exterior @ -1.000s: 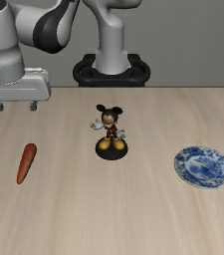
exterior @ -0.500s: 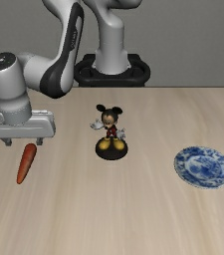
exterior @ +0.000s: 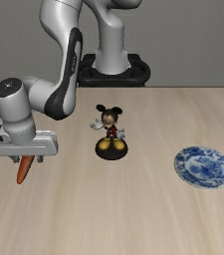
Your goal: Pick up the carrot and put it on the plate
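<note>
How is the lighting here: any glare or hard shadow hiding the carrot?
Exterior view: flat, even light; no glare on the table or plate; no hard shadow at the figurine; the carrot is bright, its top covered by the gripper, not by shadow.

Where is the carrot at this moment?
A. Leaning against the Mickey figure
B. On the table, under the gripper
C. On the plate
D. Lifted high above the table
B: the carrot lies on the table with the gripper directly over its top end, apart from the plate.
</note>
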Robot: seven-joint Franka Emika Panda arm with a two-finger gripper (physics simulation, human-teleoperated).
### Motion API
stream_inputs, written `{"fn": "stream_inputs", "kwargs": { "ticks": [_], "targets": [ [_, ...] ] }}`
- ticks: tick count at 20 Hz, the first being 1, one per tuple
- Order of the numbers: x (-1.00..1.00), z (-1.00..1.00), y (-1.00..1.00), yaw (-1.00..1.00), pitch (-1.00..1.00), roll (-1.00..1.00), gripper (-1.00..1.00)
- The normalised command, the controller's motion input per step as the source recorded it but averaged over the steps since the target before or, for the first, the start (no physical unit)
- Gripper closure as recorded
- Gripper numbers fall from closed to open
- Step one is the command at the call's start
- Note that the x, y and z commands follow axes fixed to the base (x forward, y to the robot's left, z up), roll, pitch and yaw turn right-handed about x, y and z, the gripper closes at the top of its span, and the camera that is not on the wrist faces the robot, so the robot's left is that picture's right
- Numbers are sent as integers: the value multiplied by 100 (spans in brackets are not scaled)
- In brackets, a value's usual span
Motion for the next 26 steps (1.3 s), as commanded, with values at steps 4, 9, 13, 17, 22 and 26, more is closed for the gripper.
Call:
{"fn": "stream_inputs", "kwargs": {
  "ticks": [4,9,13,17,22,26],
  "targets": [
    [0,0,0,0,0,0,100],
    [0,20,0,0,0,0,100],
    [0,100,0,0,0,0,100],
    [0,100,0,0,0,0,100],
    [60,40,0,0,0,0,100],
    [100,0,0,0,0,0,100]
  ]
}}
